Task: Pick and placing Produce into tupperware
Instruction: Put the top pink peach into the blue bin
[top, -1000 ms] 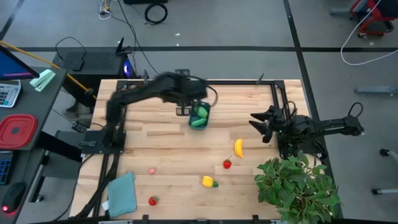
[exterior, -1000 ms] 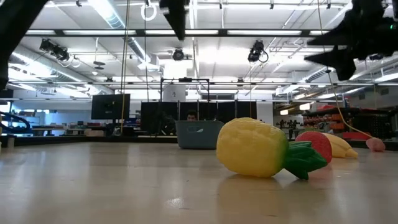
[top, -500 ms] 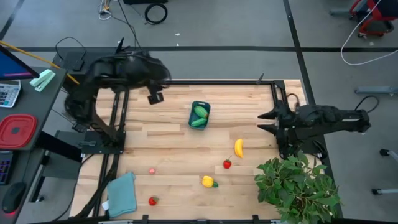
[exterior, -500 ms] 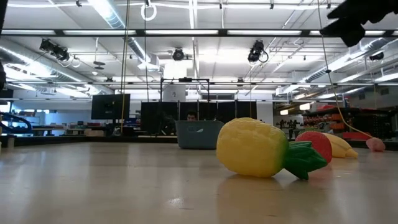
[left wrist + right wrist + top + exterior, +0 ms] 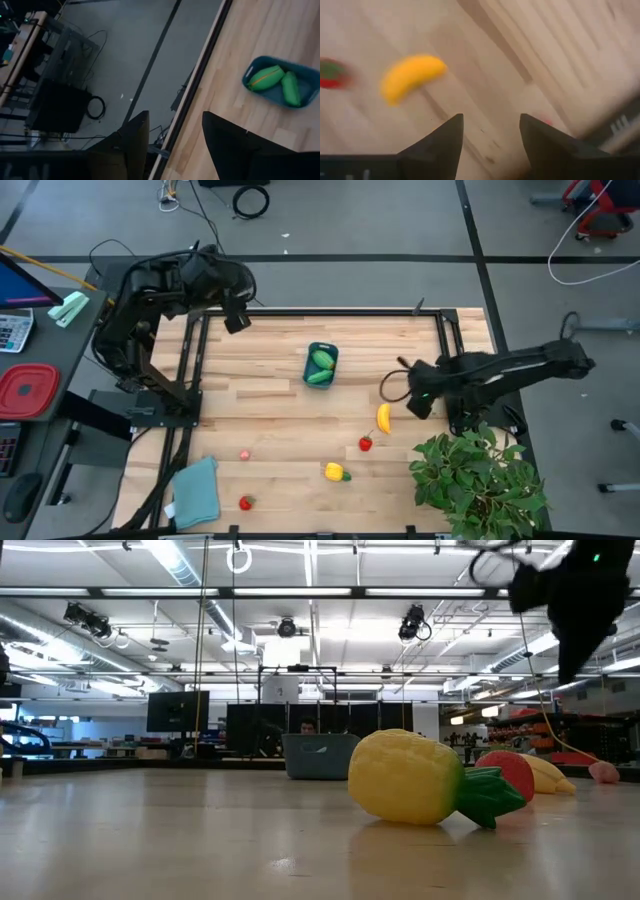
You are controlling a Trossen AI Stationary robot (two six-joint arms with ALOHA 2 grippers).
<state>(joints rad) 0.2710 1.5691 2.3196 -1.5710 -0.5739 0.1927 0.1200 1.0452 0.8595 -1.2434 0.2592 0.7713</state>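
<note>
The teal tupperware (image 5: 321, 364) stands on the table's far middle with two green pieces (image 5: 274, 82) lying inside. The yellow banana (image 5: 384, 417) lies flat on the wood, with a red strawberry piece (image 5: 366, 444) and the yellow-and-green piece (image 5: 337, 472) nearer the near edge. Two more red pieces (image 5: 245, 454) (image 5: 246, 502) lie toward the near left. My right gripper (image 5: 403, 391) hovers open just right of and beyond the banana (image 5: 412, 75). My left gripper (image 5: 237, 321) is open at the far-left corner, away from the tub.
A big leafy plant (image 5: 480, 480) fills the near-right corner, close to my right arm. A flat teal cloth (image 5: 197, 490) lies at the near-left corner. A red square container (image 5: 28, 390) sits off the table to the left. Bare wood lies between the tub and the banana.
My left arm has drawn back from above the tub to the far-left corner, leaving the two green pieces in the tub. My right gripper has tipped downward, ending close to the banana.
</note>
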